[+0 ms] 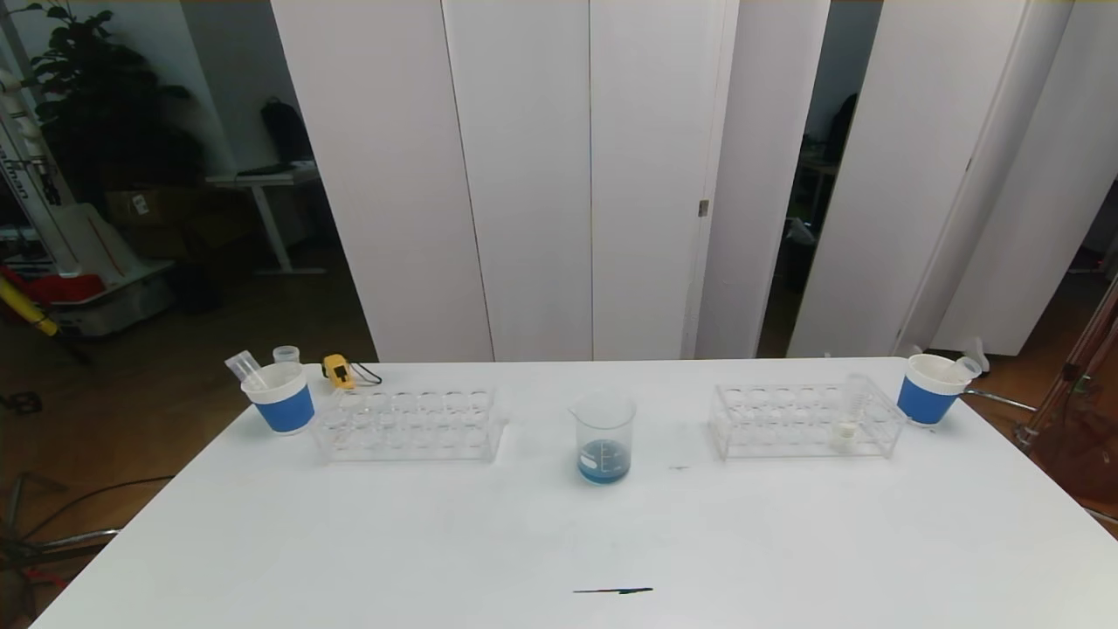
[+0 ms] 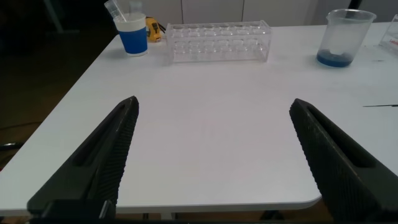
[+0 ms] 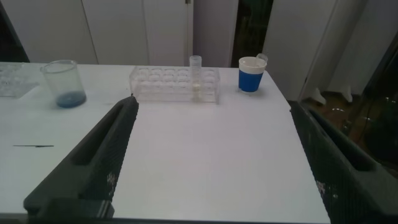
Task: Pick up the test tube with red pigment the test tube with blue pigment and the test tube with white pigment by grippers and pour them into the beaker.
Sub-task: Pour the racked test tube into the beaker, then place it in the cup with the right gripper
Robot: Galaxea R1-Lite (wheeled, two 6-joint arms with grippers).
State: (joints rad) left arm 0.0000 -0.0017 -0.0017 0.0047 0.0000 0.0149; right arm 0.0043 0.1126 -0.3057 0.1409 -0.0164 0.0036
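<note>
You can see the beaker (image 1: 603, 437) standing in the middle of the table (image 1: 559, 542), with blue liquid at its bottom. To its right, the test tube with white pigment (image 1: 849, 415) stands upright in the right rack (image 1: 803, 421). A blue cup (image 1: 931, 389) sits just right of that rack. The left rack (image 1: 409, 425) is left of the beaker. The left gripper (image 2: 214, 155) and right gripper (image 3: 214, 155) hang over the near edge, fingers wide apart, holding nothing.

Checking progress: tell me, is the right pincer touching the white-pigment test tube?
Apart. The right wrist view shows the open right pincer over bare table, well short of the test tube with white pigment standing in its rack.
</note>
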